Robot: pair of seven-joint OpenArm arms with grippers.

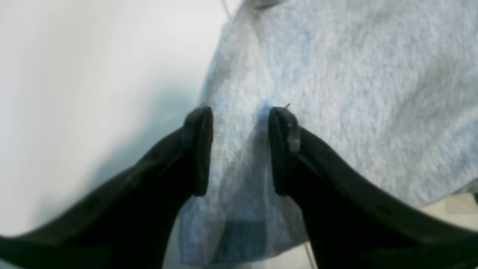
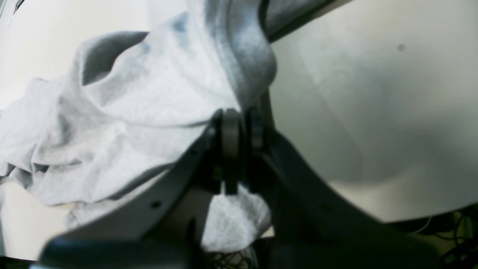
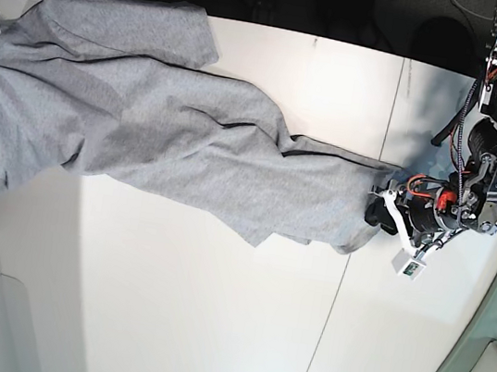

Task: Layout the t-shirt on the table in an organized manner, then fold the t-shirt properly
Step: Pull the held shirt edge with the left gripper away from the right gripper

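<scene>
Grey tee (image 3: 154, 130) lies stretched and rumpled across the white surface (image 3: 211, 311), held only by the right arm. Left end effector (image 1: 241, 149) straddles one edge, fingers apart around the cloth. Right end effector (image 2: 241, 149) is clamped on a fold at the opposite end.
</scene>
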